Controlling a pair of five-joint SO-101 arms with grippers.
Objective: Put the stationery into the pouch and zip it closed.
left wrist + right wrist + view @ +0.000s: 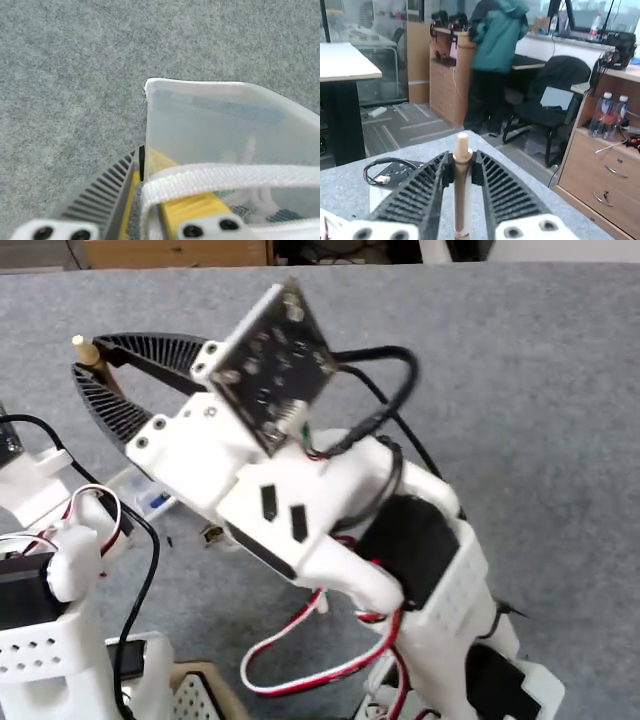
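My right gripper [88, 365] is raised over the table's far left, shut on a thin pen [85, 348] with a beige tip that sticks out past the black ribbed fingers. In the right wrist view the pen [462, 165] stands upright, clamped in the gripper [462, 162]. The translucent white mesh pouch [225, 130] lies on the grey table, and faint shapes show through it. My left gripper [141, 165] is shut on the pouch's near edge, with its grey ribbed finger [102, 192] outside and its yellow finger [187, 202] under the white zip band. A corner of the pouch [150, 495] peeks out beneath the right arm.
The table is covered in grey felt [540, 370], bare on its right side. The left arm's black motor with wires [387, 177] sits at the table's left edge. A small dark item [210, 533] lies beside the pouch. The left arm's white body [50, 580] stands front left.
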